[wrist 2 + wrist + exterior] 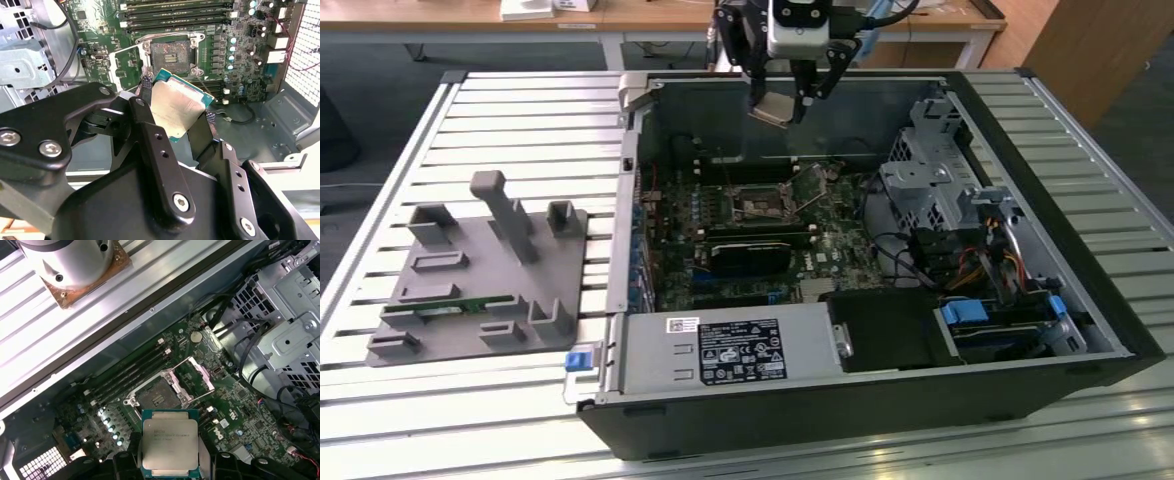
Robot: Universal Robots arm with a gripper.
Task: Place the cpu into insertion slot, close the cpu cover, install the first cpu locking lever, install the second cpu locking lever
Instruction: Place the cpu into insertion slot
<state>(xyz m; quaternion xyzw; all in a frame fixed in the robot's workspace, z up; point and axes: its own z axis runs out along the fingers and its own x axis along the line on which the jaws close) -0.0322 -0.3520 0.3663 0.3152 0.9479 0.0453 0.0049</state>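
Note:
My gripper hangs high above the open computer case, shut on the cpu. Both wrist views show the cpu, a silver-topped square with a green edge, pinched at two opposite edges between the fingertips. It is held tilted. The insertion slot lies well below on the green motherboard, its dark centre bare. The cpu cover stands swung open beside the slot.
Memory slots run along one side of the socket. A metal drive cage with cables and a power supply crowd the case. A grey fixture block sits on the slatted table at the exterior view's left.

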